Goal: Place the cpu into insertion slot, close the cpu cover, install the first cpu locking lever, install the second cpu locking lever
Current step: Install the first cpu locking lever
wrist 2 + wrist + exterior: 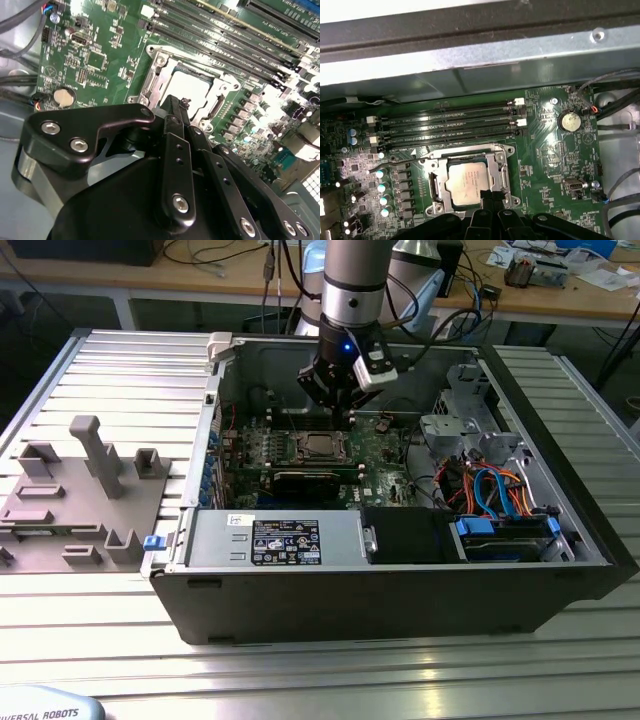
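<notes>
Open computer case [400, 590] lying on the slotted metal tabletop [100, 640]; grey moulded fixture [80, 490] on the tabletop toward the exterior view's left, well apart from the case. Arm comes down into the case, hand [338, 405] low over the green motherboard [385, 455], just beside the insertion slot [318, 448] on its far side in the exterior view. The cpu [469, 181] sits in the slot, dull silver top facing up. The cpu cover [501, 172] lies flat around it, chip showing through the square window. In both wrist views the black fingers [175, 150] converge to a narrow tip, pressed together with nothing between them; the tip sits at the socket's edge, near the cover's frame, contact not clear. A thin metal lever [395, 161] runs out from one corner of the socket toward a row of capacitors; whether it is latched I cannot tell. Long memory slots [450, 125] run parallel beside the socket. Coin battery [568, 120] further along the board.
</notes>
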### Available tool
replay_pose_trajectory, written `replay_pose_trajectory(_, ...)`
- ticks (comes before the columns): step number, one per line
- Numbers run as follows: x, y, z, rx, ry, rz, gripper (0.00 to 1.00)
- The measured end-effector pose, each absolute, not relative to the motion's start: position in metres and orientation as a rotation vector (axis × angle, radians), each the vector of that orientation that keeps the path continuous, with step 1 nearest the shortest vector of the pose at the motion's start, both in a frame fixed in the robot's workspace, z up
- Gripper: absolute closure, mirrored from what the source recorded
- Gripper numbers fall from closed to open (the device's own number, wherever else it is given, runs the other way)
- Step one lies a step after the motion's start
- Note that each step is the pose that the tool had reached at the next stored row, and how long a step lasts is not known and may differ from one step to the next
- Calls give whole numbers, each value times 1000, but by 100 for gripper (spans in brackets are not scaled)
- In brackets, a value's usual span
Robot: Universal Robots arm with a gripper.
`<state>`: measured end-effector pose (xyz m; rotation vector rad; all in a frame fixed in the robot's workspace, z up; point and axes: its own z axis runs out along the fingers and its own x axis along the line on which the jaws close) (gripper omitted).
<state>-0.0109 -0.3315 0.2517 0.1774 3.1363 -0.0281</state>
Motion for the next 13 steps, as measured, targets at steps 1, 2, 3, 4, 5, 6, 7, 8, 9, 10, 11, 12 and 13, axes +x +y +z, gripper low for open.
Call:
replay_pose_trajectory(1,-11,-331,252,169,3137,-23,89)
replay_pose_trajectory(2,-11,-331,252,160,3137,-21,89)
replay_pose_trajectory(3,-11,-331,252,134,3139,-20,89)
replay_pose_trajectory(4,-11,-331,252,117,3139,-19,89)
replay_pose_trajectory(5,-11,-332,252,100,3140,-18,89)
replay_pose_trajectory(6,-11,-332,252,86,3140,-10,89)
replay_pose_trajectory(7,-11,-331,252,76,3141,-6,89)
replay_pose_trajectory(8,-11,-331,252,65,3141,-3,89)
replay_pose_trajectory(9,-11,-331,252,56,3141,-1,89)
replay_pose_trajectory(10,-11,-331,252,48,3141,-1,89)
replay_pose_trajectory(11,-11,-331,252,44,3141,-1,89)
replay_pose_trajectory(12,-11,-331,252,43,3141,-1,89)
replay_pose_trajectory(13,-11,-332,252,42,3141,-1,89)
